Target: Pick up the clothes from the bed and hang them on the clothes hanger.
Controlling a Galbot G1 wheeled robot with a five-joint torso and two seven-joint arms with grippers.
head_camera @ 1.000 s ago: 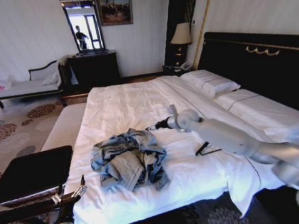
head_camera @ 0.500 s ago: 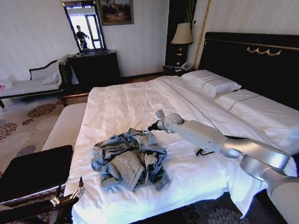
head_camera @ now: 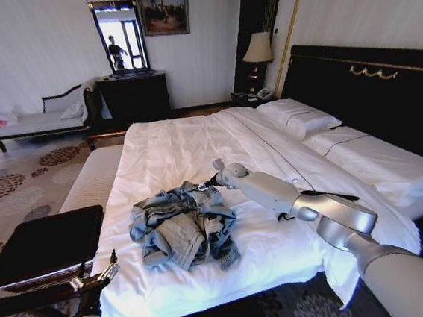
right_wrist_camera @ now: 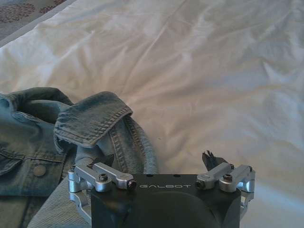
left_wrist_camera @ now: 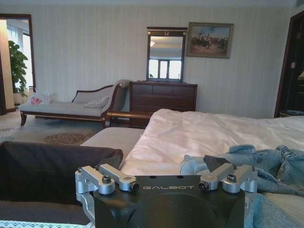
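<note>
Head view: crumpled light-blue denim jacket lying near the foot edge of the wide white-duveted bed; right pincer at the jacket's far edge; left pincer low beside the bed, grip state unclear. Right wrist view: pincer fingers spread open beside the jacket collar, holding nothing.

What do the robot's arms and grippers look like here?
The right arm is smooth, rounded, silvery-white segments with a darker band at one joint, ending in the right gripper. Both wrist views show a matte black housing lettered GALBOT, with silver metal linkages fixed by black screws. The left gripper has thin dark fingers on a metal mount.
</note>
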